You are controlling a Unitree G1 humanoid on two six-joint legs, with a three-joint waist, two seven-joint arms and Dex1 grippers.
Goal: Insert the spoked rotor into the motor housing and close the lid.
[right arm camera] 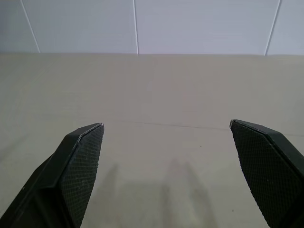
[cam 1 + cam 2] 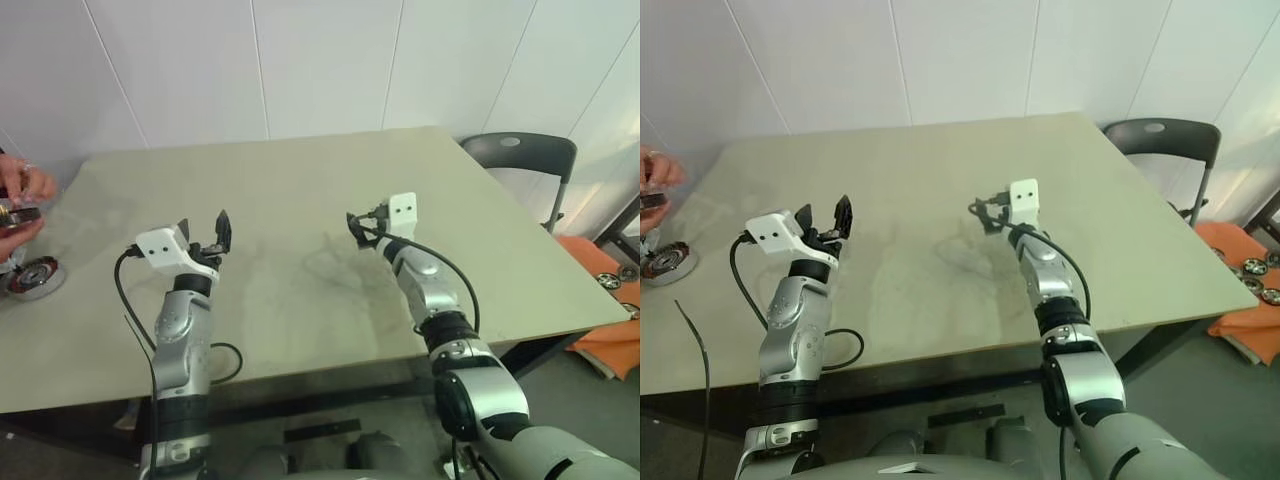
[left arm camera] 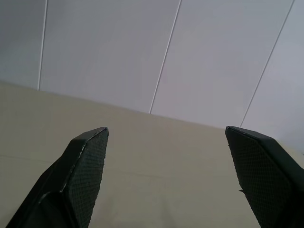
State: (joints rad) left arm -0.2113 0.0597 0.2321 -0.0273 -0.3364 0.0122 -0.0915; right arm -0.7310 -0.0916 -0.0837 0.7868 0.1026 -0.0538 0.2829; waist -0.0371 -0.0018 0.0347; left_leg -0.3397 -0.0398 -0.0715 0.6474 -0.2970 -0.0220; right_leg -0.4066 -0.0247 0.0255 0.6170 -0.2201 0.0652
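Both arms are raised over the beige table (image 2: 300, 200), and neither gripper holds anything. The left gripper (image 2: 203, 232) hangs above the near-left part of the tabletop with its two black fingers (image 3: 85, 166) spread wide, bare table between them. The right gripper (image 2: 362, 224) sits near the middle of the table, just right of centre, fingers (image 1: 78, 161) likewise parted and released, with faint shadows on the surface below.

The housing (image 2: 33, 277), a round silver-rimmed part with a reddish centre, lies flat on the far-left edge of the table, well apart from both grippers. Just beyond it a person's hands (image 2: 22, 195) hold a small dark object (image 2: 20, 214); what it is cannot be told.

A grey chair (image 2: 520, 155) stands off the table's far-right corner, and small round parts (image 2: 1255, 268) rest on an orange surface (image 2: 610, 330) at the right edge
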